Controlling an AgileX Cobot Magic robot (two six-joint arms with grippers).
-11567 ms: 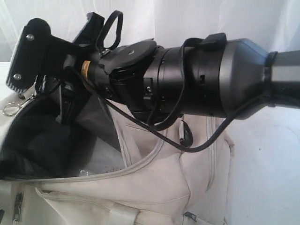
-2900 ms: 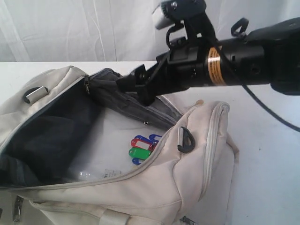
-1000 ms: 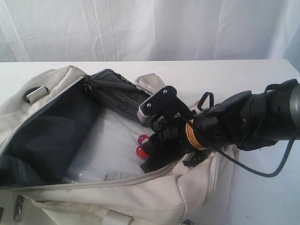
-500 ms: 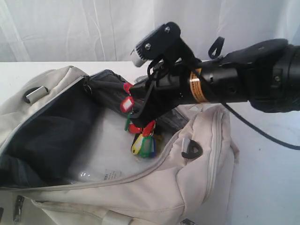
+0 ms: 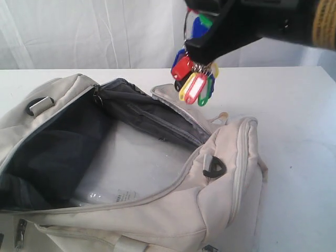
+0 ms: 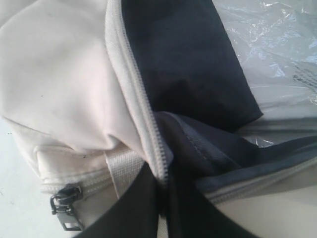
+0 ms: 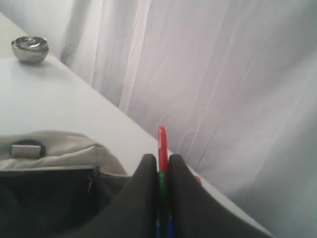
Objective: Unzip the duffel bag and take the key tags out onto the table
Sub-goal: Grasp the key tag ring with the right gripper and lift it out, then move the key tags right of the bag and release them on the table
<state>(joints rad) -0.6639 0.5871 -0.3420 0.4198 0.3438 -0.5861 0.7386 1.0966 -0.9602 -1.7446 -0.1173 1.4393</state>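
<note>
The cream-white duffel bag lies unzipped on the white table, its dark grey lining showing. High over the bag's far rim, my right gripper is shut on the key tags, and the red, yellow, green and blue bunch dangles below the fingers. The right wrist view shows the red and green key tags pinched edge-on between the black fingers of the right gripper. My left gripper is shut on the duffel bag's grey zip edge; it is out of the exterior view.
A clear plastic sheet lies on the bag's floor. A black strap ring sits on the near rim, and a zip pull hangs by the left gripper. A steel bowl stands farther off. White curtain hangs behind the table.
My right gripper went down into the bag, shut on the key tags and has lifted them up and out, above the bag's far rim. The bag stays held open.
</note>
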